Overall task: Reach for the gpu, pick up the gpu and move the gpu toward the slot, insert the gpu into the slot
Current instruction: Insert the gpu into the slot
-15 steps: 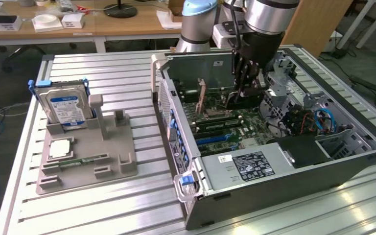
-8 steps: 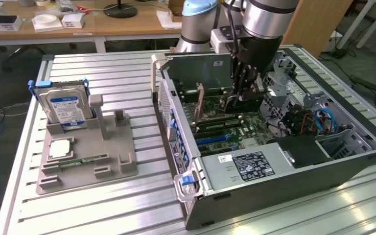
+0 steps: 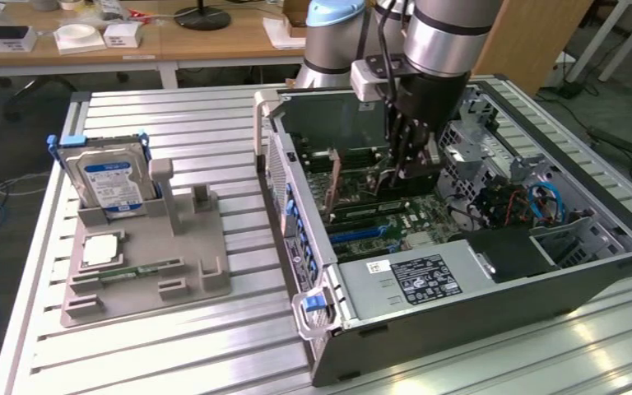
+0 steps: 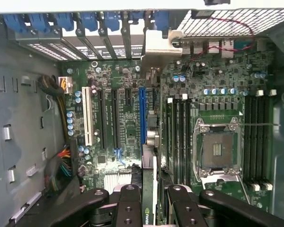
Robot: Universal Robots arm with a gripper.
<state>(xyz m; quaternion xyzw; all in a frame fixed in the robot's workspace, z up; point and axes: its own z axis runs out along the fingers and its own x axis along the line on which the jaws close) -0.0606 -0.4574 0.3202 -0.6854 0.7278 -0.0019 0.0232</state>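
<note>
The tool, closed on the gpu, is holding it inside the open computer case. The case is lying on a ribbed metal tabletop, with wooden desks behind.

Upright gpu (edge-on) over blue slot.

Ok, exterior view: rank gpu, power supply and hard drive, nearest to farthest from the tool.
1. gpu, gripped in the tool.
2. power supply, inside the case.
3. hard drive, on the stand, exterior view's left.
</note>
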